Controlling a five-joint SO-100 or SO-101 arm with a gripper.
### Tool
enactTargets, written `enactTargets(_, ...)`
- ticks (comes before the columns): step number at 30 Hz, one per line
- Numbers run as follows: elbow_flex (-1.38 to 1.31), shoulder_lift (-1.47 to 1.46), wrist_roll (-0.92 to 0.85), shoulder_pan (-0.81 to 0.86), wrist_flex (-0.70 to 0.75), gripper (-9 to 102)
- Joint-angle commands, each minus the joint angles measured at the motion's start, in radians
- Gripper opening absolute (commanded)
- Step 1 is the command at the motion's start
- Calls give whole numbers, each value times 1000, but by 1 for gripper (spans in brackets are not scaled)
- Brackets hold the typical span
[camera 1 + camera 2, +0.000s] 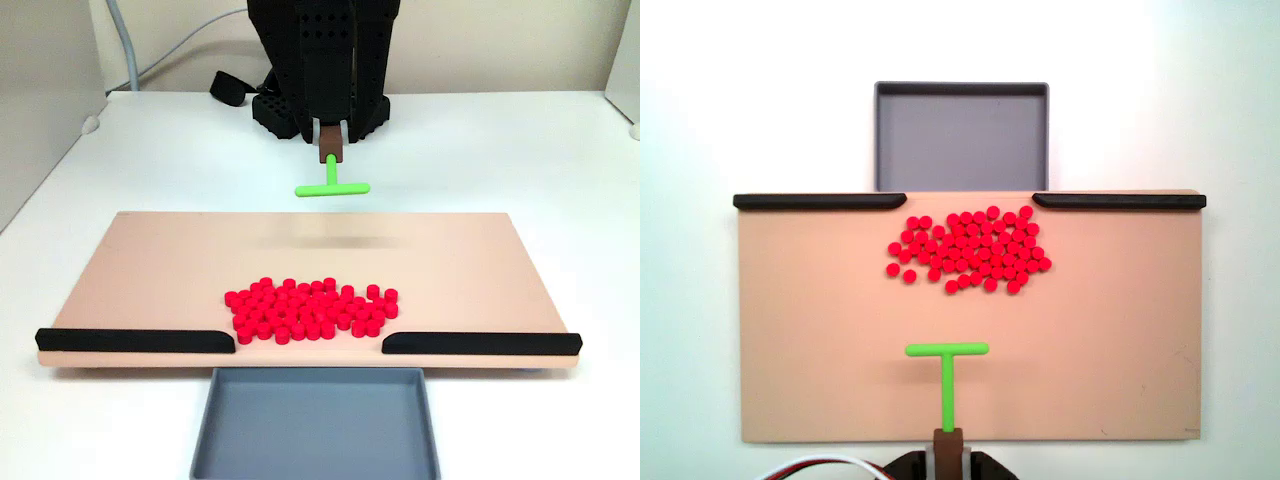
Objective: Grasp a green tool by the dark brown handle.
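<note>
Gripper (329,143) is seen clamped on the handle (329,154). Tool (947,375) is held above the board (820,340); its stem points toward the cylinders (970,250), crossbar leading. Height is revealed from the front, alignment from above.

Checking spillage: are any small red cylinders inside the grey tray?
No: the grey tray is bare; the small red cylinders lie on the tan board.
</note>
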Motion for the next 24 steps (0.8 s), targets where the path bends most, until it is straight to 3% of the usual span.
enactTargets(1, -14, 25, 8, 3, -5, 0)
enactTargets(24, -14, 17, 57, -44, -3, 0)
